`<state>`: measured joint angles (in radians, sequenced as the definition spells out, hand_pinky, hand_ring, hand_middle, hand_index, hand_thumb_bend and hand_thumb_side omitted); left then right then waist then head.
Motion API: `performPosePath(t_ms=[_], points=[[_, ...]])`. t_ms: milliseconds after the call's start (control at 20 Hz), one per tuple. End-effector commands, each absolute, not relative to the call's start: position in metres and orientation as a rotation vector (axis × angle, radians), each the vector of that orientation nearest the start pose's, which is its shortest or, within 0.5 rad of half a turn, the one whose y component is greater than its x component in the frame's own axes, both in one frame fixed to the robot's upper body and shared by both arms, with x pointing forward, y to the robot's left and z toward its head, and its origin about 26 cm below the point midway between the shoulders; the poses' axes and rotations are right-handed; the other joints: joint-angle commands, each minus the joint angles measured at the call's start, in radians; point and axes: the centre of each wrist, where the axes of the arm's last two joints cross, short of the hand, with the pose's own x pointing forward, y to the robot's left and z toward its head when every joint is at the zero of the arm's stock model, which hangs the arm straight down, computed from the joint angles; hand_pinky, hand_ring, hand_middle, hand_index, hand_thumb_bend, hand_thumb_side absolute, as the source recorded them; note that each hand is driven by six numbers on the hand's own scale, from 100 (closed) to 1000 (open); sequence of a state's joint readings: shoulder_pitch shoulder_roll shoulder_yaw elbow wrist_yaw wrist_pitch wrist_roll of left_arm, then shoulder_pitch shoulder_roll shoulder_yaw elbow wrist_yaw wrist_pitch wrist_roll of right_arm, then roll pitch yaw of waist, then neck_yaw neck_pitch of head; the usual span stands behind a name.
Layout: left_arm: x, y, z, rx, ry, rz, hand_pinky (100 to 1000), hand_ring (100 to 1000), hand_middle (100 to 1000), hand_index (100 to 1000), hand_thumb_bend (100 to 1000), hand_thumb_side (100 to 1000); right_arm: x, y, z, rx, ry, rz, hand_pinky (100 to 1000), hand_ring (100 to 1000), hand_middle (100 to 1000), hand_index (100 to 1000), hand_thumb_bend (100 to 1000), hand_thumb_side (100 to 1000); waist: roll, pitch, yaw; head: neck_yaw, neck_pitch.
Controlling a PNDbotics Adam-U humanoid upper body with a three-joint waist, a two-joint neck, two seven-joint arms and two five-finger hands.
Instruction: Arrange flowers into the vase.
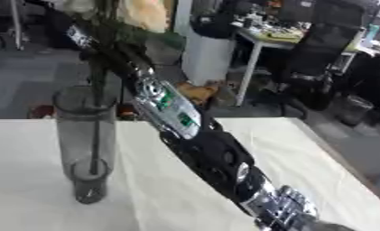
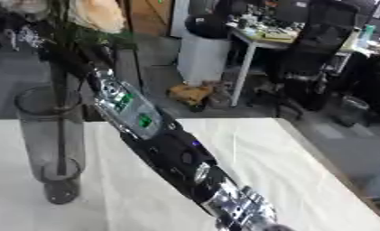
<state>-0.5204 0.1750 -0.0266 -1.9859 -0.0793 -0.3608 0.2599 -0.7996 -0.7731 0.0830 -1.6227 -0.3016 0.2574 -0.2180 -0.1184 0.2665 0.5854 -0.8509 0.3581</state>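
I have the right arm [image 1: 201,149] stretched from the lower right corner diagonally up and left across the bench [image 1: 303,153], ending above the vase [image 1: 86,135]. The right robot hand [image 1: 106,52] is dark and blurred against the foliage, so I cannot tell whether it is clamped on the stems or slack beside them. The left robot hand is out of sight in both views.

The vase, a tall clear cylinder, stands upright near the bench's left side. A dark stem [image 1: 95,135] already runs down inside it almost to the bottom, its long axis close to vertical and in line with the vase. The blooms, a pale peach flower [image 2: 98,13] and a whitish one [image 2: 23,5], sit high above the rim, up at the top edge of the view.

What matters for my next move: the stem lies directly below the right robot hand, inside the mouth of the vase, so I judge any further travel should go straight down along that axis, not sideways, or the glass could tip
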Motion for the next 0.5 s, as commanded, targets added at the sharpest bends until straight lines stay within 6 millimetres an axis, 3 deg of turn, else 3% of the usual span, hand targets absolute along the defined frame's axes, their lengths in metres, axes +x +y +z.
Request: performPosePath(t_ms=[50,200,250,500], points=[[0.3121,0.2054,0.2574,-0.034,3.388,0.016,635,946,962,956,100,1000,0.3576,-0.3144,0.3555,-0.496,-2.17,0.317,798,1000,211,351,476,709,0.009,-0.016,-0.002,-0.001,-0.008],[0.3121,0.2054,0.2574,-0.034,3.388,0.016,635,946,962,956,100,1000,0.3573,-0.3145,0.3558,-0.498,-2.168,0.319,798,1000,211,351,476,709,0.009,-0.016,-0.002,-0.001,-0.008],[0.3121,0.2054,0.2574,-0.034,3.388,0.016,636,947,963,956,100,1000,0.3572,-0.3145,0.3557,-0.498,-2.168,0.32,912,1000,338,511,488,766,0.009,-0.016,-0.002,-0.001,-0.008],[0.3121,0.2057,0.2575,-0.037,3.388,0.017,636,948,963,956,100,1000,0.3558,-0.3164,0.3517,-0.502,-2.143,0.388,968,1000,416,630,497,806,0.008,-0.018,-0.007,-0.001,-0.011]])
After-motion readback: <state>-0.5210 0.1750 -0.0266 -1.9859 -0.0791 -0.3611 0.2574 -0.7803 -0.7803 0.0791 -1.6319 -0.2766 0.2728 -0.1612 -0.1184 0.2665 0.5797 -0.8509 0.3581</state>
